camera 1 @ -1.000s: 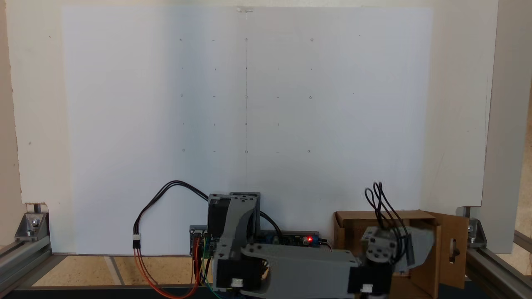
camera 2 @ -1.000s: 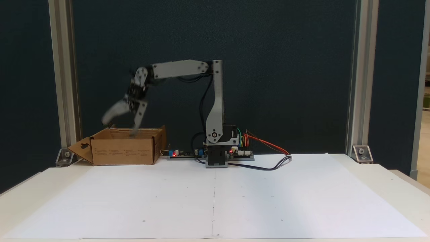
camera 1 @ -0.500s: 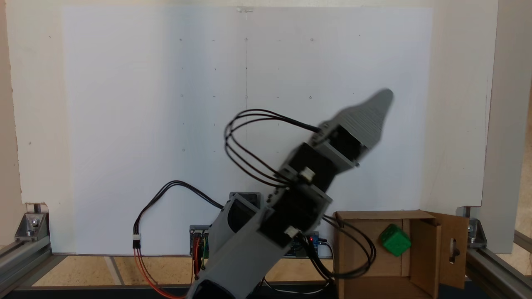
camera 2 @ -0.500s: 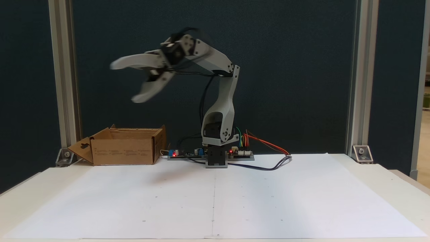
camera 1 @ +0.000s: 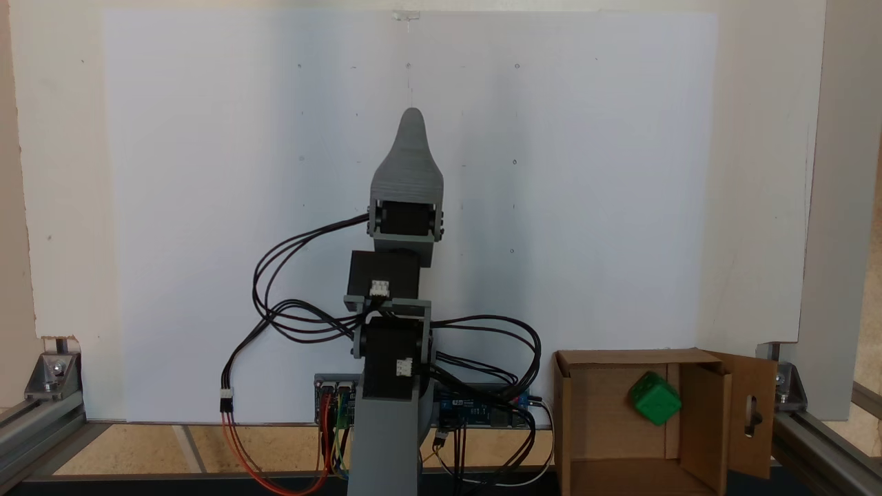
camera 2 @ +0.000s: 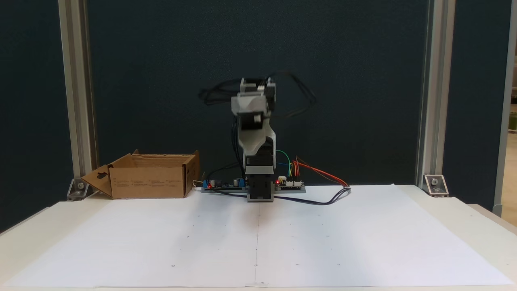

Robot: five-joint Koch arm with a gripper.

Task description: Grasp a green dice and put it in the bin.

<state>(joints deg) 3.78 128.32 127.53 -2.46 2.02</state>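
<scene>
The brown cardboard box with open flaps (camera 2: pixel 150 176) carries rows of small dark print on its front wall in a fixed view, too fine to read; no brand can be made out on it or on the blue circuit board (camera 1: pixel 475 411) behind the arm's base. In a fixed view from above, the small bright green plastic cube with rounded corners (camera 1: pixel 654 398) lies inside the box (camera 1: pixel 592 413), toward its right side and close to the inner flap, resting on the box floor. The cube sits turned at an angle to the box walls, one corner aimed toward the lower right of that view, and sunken pips show faintly on its upper face, though I cannot count them. A cube has no long axis to speak of. The outer flap with a slot-shaped cutout (camera 1: pixel 752 415) hangs open on the box's right. The grey and black hobby arm (camera 1: pixel 389 386) stands folded over its own base, well apart from the box, aimed straight toward the front camera over the white paper sheet (camera 1: pixel 207 207) marked with small dots. Its grey gripper (camera 1: pixel 411 120) shows a single tapered tip, one jaw lying behind the other, and in the other fixed view the gripper (camera 2: pixel 253 121) faces the camera and is blurred, so I cannot tell whether it is parted or closed. Nothing green shows at it.
</scene>
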